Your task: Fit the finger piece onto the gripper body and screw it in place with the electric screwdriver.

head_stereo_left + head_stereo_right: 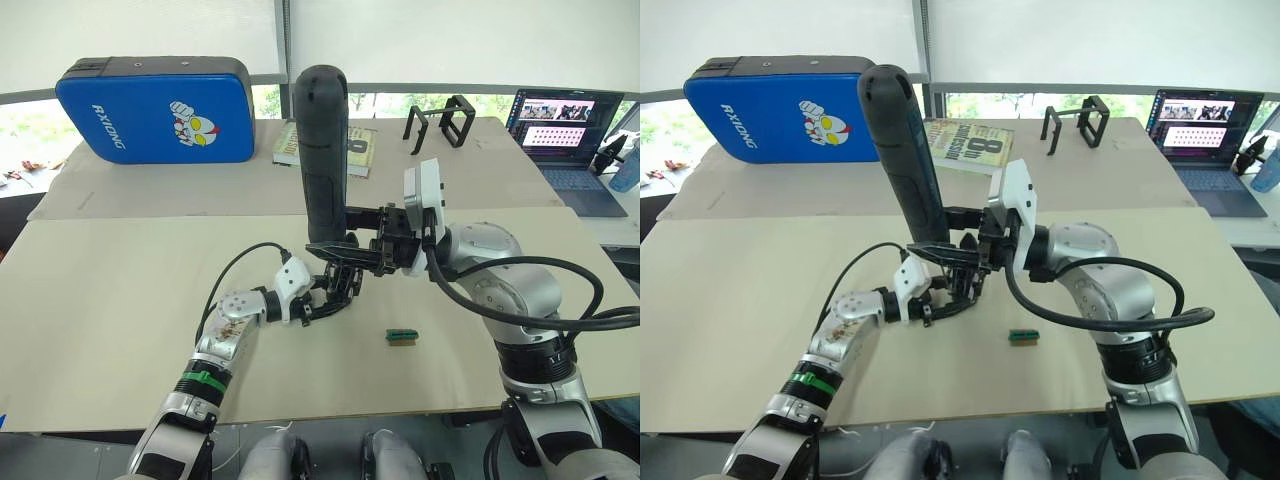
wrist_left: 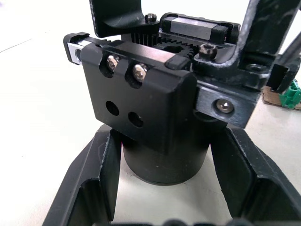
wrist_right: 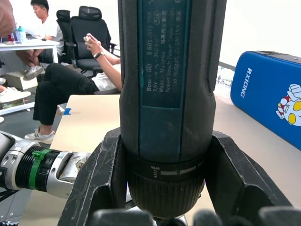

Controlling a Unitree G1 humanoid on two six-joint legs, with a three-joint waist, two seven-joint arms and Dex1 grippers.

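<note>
The electric screwdriver (image 1: 320,140) stands upright over the middle of the table, a thick black cylinder with a rounded top. My right gripper (image 1: 337,246) is shut around its lower end, and the fingers (image 3: 101,174) clamp the collar (image 3: 167,174). Directly beneath it is the gripper body (image 2: 141,94), a black block with ribs, gears and two screw heads. My left gripper (image 2: 164,141) is shut on its round base and holds it just above the table (image 1: 120,300). The screwdriver's bit is hidden behind the black parts. The finger piece cannot be told apart from them.
A tiny green block (image 1: 401,337) lies on the table just right of both grippers. At the back are a blue pad (image 1: 155,110), a book (image 1: 965,140), open black frames (image 1: 440,122) and a laptop (image 1: 565,125). People sit in the background of the right wrist view.
</note>
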